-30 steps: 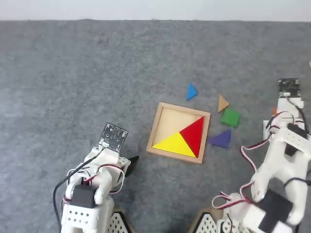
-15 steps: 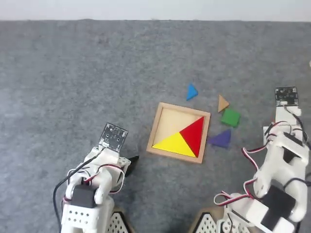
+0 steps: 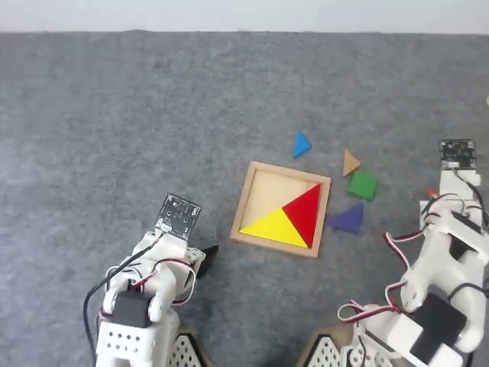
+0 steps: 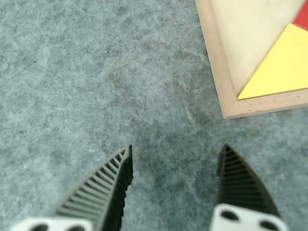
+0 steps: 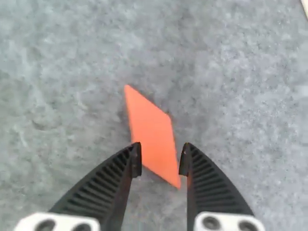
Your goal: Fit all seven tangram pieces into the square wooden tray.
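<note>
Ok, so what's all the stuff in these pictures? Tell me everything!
mat: one, grey, under everything
tray: one, wooden, middle of mat
red triangle: one, in tray
yellow triangle: one, in tray
blue triangle: one, on mat
green square: one, beside tray
tan triangle: one, by green square
purple triangle: one, beside tray
orange parallelogram: one, between fingers of right gripper
left gripper: one, black fingers open, near tray
right gripper: one, black fingers open

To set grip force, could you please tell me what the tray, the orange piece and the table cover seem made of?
Tray: pale unpainted wood, matte, faint grain on its rim. Orange piece: flat, evenly coloured, matte; painted wood or plastic, hard to tell. Table cover: grey felt or low carpet, mottled and fibrous.
</note>
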